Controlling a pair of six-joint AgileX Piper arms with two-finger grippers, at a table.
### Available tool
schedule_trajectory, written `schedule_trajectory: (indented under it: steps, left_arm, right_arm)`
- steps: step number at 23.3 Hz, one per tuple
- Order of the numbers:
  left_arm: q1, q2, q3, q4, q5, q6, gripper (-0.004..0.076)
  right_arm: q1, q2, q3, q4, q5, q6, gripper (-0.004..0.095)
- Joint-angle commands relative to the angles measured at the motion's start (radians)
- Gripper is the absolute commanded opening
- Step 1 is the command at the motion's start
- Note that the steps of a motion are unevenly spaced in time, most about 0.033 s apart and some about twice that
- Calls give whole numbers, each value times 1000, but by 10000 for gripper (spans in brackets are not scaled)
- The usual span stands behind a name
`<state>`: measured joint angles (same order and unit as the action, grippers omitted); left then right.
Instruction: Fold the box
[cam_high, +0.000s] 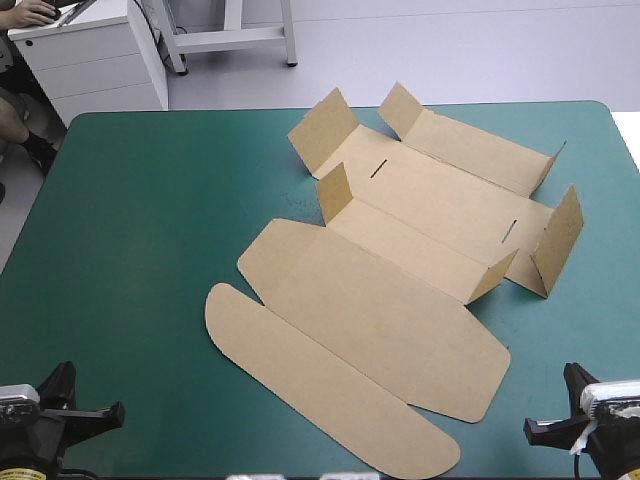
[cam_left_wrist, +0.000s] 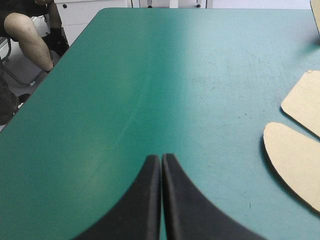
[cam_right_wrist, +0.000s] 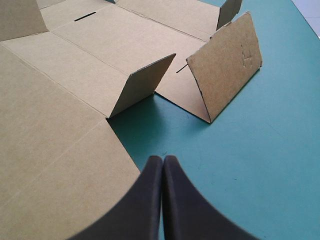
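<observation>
We found the box (cam_high: 400, 300) as a cut sheet lying open across the middle and right of the desk (cam_high: 150, 250), its rounded tongue (cam_high: 320, 390) toward the near edge and the small flaps (cam_high: 335, 195) at its far end already standing partly up. The left arm's fingers (cam_left_wrist: 145, 200) were clenched on nothing, over bare teal-green cover with the tongue off to one side. The right arm's fingers (cam_right_wrist: 145, 200) were likewise clenched and empty, just at the sheet's near right edge, with a tilted flap (cam_right_wrist: 225, 65) ahead of them. We judged the folding barely begun: no wall was raised or tucked, and neither arm touched the board. The next move, as we read it, called for the fingers to part, take a long side panel and hinge it upright, so the end tabs could meet the two slots (cam_high: 378, 168). We saw no brand or label. A faint scratched mark (cam_right_wrist: 246, 54) on the tilted flap could not be read.
</observation>
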<state>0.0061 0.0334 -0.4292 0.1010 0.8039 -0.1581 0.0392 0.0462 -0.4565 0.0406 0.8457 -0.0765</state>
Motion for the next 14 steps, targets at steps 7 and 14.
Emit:
schedule_trajectory:
  steps: [7,14]
  left_arm:
    - [-7,14,-23,-3,-74,-9,-10]
    - [-7,14,-23,-3,-74,-9,-10]
  right_arm:
    - [-5,18,-22,-2,-74,1,-20]
    - [-5,18,-22,-2,-74,1,-1]
